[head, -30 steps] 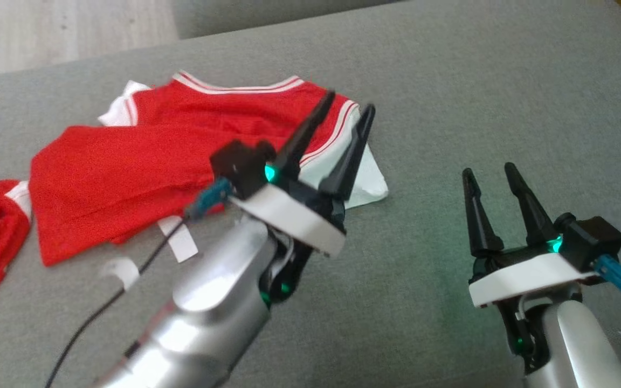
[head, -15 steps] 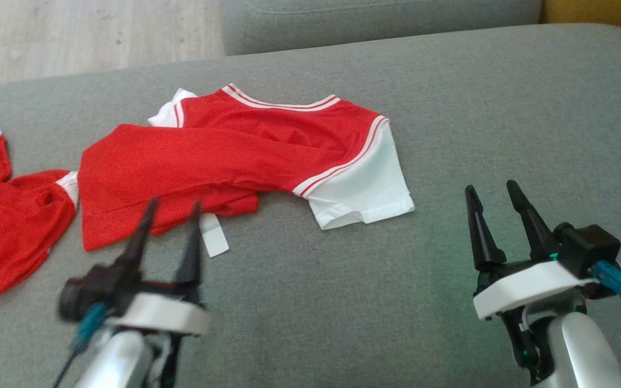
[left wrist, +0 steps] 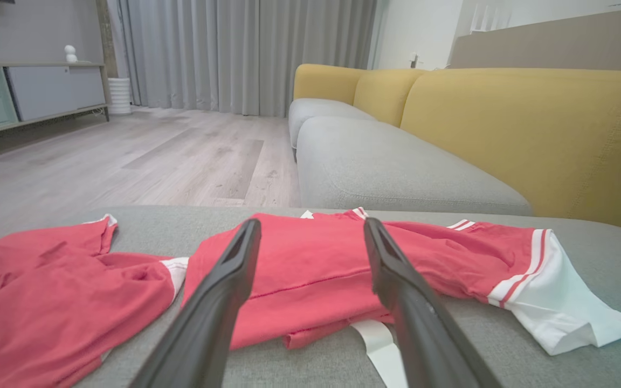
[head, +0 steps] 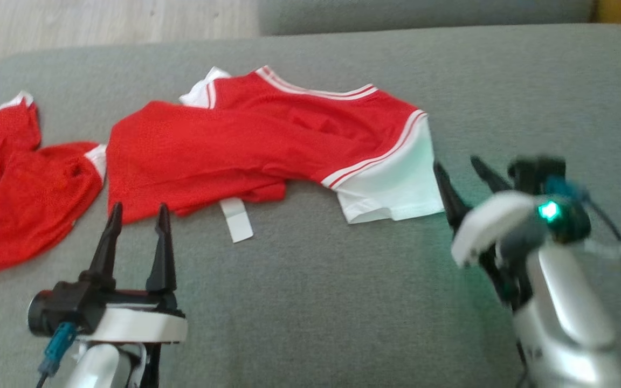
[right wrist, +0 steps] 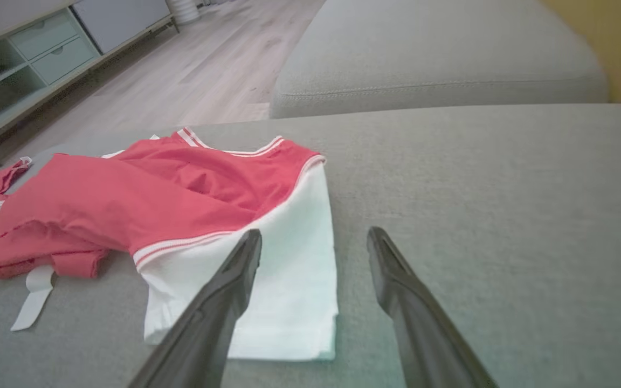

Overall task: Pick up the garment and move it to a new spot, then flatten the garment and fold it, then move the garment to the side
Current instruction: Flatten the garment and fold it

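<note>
The garment (head: 246,145), a red jersey with white-striped trim, lies rumpled and half folded on the grey cushion (head: 343,312). Its white sleeve (head: 391,188) is at 4 o'clock, and a white tag (head: 236,220) pokes out at 6. The left gripper (head: 139,209), jaws spread and empty, hovers at its 7 o'clock. The right gripper (head: 456,163), likewise spread and empty, is just beside the sleeve at 3 o'clock.

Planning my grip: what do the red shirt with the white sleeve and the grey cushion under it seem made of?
The red shirt: probably thin sports mesh knit, matte; fine dotted texture, soft wrinkles. The cushion: seemingly woven upholstery cloth, matte, fine flecked grain.
</note>
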Robot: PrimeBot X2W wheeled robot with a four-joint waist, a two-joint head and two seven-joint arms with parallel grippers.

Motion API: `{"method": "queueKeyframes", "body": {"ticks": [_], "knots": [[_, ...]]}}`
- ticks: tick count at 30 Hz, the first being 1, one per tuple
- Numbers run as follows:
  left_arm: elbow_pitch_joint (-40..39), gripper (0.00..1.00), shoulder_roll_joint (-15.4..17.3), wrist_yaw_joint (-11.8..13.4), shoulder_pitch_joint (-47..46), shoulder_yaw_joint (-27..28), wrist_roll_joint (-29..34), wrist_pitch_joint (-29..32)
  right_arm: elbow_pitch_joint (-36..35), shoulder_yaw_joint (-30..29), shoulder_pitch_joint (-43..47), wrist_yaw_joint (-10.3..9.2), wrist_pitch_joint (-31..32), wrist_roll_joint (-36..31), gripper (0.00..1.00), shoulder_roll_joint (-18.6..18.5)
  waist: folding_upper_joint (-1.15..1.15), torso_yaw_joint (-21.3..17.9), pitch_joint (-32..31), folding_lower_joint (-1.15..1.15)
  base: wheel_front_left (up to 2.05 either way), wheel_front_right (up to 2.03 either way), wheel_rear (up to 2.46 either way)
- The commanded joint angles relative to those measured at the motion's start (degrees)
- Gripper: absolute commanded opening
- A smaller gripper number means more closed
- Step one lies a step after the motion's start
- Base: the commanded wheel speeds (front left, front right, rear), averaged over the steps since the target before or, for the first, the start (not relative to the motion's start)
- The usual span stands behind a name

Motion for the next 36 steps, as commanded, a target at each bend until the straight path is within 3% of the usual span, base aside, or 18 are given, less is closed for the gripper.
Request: {"method": "queueKeyframes", "body": {"ticks": [1,13,14,15,25,36], "knots": [[-2.03,1.0,0.22,-0.6,-3.34,2.8,0.9,-0.54,1.55,1.68,-5.13,0.43,0.6,0.55,1.0,-0.11,0.0,1.92,1.98,0.0,0.0,0.0,0.0],[-0.36,1.0,-3.69,-4.24,-6.82,3.97,3.69,-0.54,26.06,0.77,-21.5,0.43,0.86,3.16,1.0,-0.11,0.0,6.93,6.4,0.0,0.0,0.0,0.0],[-0.21,1.0,-3.98,-4.46,-6.89,4.14,3.89,-0.54,27.74,1.21,-22.22,0.43,1.39,2.69,0.64,-0.11,0.0,6.98,6.47,0.0,0.0,0.0,0.0],[-0.05,1.0,-4.24,-4.67,-6.93,4.35,4.07,-0.54,28.94,1.62,-22.85,0.43,1.45,2.14,0.0,-0.11,0.0,6.98,6.5,0.0,0.0,0.0,0.0],[0.33,1.0,-4.89,-5.32,-4.47,8.46,5.18,-0.54,30.41,-5.11,-22.75,0.43,-4.81,-3.39,0.0,-0.67,0.0,2.75,4.12,0.0,0.0,0.0,0.0],[0.11,1.0,-5.33,-5.98,-2.24,10.45,6.42,-0.54,19.74,-15.06,-14.4,0.43,-4.03,-12.35,0.0,-4.3,0.0,-1.91,1.88,0.0,0.0,0.0,0.0]]}}
